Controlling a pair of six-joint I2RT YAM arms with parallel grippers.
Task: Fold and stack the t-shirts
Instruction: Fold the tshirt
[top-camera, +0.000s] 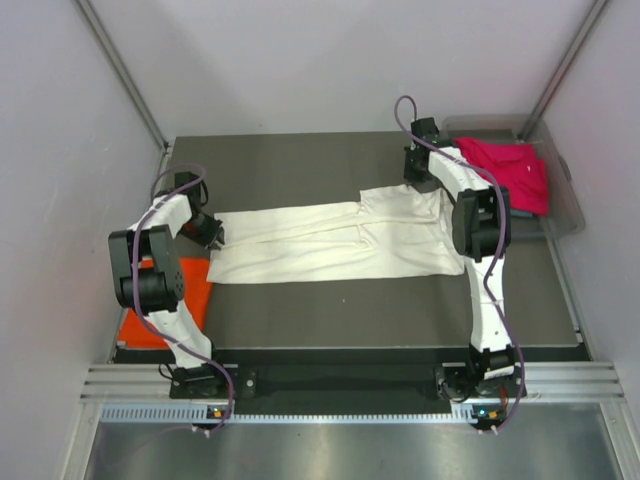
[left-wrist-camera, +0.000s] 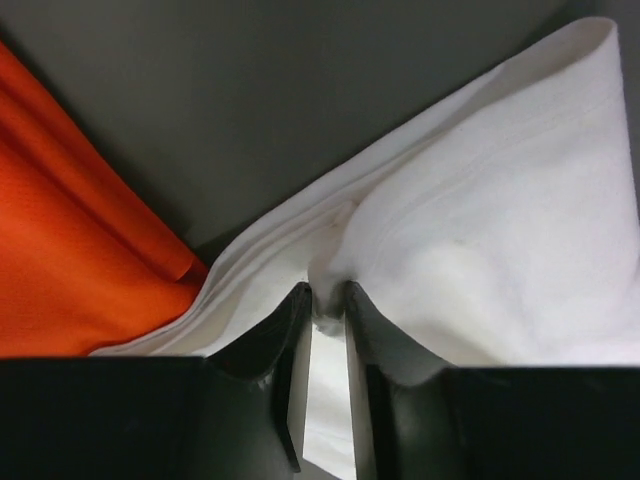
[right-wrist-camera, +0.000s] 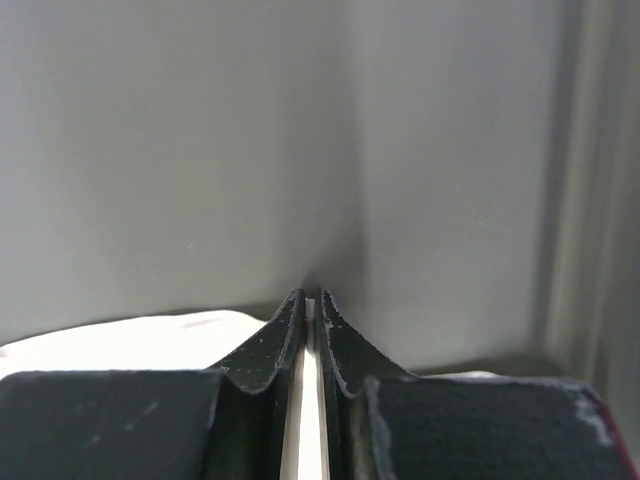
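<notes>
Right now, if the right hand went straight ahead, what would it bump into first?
Probably the grey table top. The right hand, pinching the white t-shirt, points straight at it, and nothing else shows in between. How far away it is, I can't tell.

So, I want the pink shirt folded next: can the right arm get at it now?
Probably yes, once free: the pink shirt lies uncovered in the bin just beside the right gripper, but that gripper is shut on the cream shirt.
</notes>
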